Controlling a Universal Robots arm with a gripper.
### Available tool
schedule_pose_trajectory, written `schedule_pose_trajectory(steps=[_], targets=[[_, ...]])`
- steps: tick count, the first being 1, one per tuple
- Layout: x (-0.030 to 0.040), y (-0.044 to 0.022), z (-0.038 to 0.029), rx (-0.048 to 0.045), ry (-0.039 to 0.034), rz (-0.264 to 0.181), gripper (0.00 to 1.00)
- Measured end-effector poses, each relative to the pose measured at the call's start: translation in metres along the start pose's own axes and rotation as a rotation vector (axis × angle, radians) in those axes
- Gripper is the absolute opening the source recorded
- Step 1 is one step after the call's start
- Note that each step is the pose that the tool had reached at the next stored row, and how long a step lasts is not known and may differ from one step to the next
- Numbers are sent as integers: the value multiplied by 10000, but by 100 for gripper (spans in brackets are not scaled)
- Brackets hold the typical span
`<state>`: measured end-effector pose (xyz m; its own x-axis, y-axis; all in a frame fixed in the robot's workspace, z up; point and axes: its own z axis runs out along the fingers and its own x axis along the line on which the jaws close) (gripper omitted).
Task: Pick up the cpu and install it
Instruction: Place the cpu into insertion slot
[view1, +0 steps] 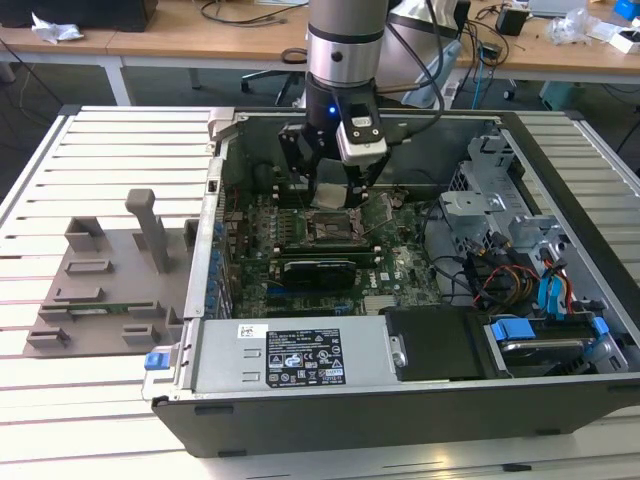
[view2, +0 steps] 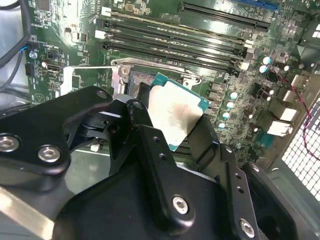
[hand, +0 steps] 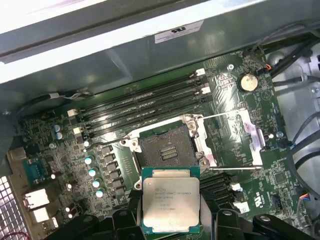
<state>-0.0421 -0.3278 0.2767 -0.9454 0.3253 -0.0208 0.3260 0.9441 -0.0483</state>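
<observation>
The cpu (hand: 170, 199), a small square chip with a silvery-white top and a greenish rim, is held by its two side edges in my gripper (hand: 171, 212), which is shut on it. It hangs just above the motherboard, a little off to one side of the open dark socket (hand: 167, 147), whose metal load plate (hand: 243, 136) is flipped back. In the second wrist view the cpu (view2: 174, 116) is tilted between my black fingers (view2: 146, 131). In the exterior view my gripper (view1: 330, 188) is inside the open computer case, over the socket (view1: 331, 226).
Long black memory slots (hand: 142, 105) run beside the socket. The case walls (view1: 214, 205) enclose the board. A drive cage with coloured cables (view1: 525, 265) is on the exterior view's right, a power supply (view1: 290, 352) in front, and a grey fixture tray (view1: 105, 270) on the table at the left.
</observation>
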Motion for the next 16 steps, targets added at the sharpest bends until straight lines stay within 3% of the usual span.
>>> schedule_pose_trajectory(steps=[4,16], targets=[[0,0,2,15,33,701,55],[0,0,5,38,86,1775,55]])
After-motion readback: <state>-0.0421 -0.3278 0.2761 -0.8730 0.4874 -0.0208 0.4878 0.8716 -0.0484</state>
